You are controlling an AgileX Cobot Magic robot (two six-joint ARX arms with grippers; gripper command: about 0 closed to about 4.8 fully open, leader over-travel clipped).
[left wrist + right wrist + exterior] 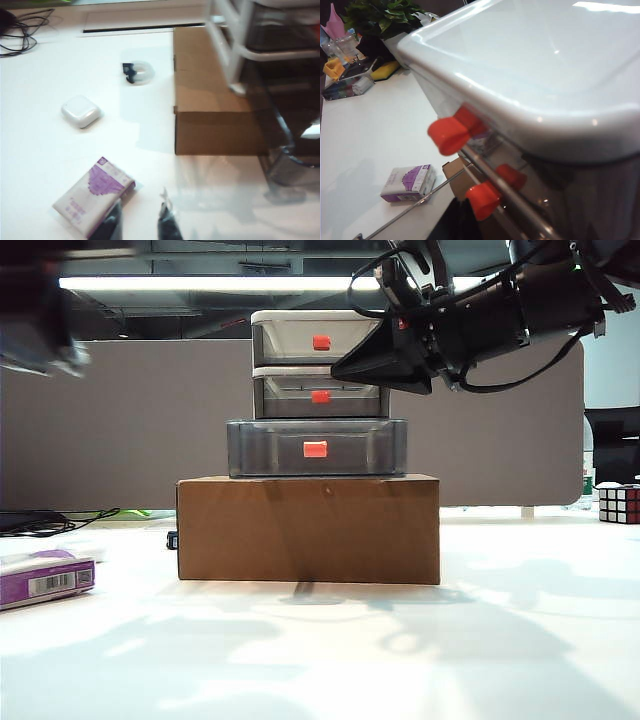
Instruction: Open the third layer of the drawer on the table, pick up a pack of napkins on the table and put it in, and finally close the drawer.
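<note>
Your left gripper (141, 222) hovers with fingers slightly apart just beside the pack of napkins (93, 194) on the table (45, 150); your right gripper (385, 360), opening unclear, sits against the drawer (318, 390), its third layer (316, 448) pulled out.

A grey-brown partition panel (120, 420) stands behind the white bench (320, 650). Overhead, a long fluorescent strip light (220, 284) glows under dark ceiling beams. A Rubik's cube (619, 504) sits at the far right edge, black cables (50, 523) trail at the left, and a leafy green plant (380, 17) stands off to one side.
</note>
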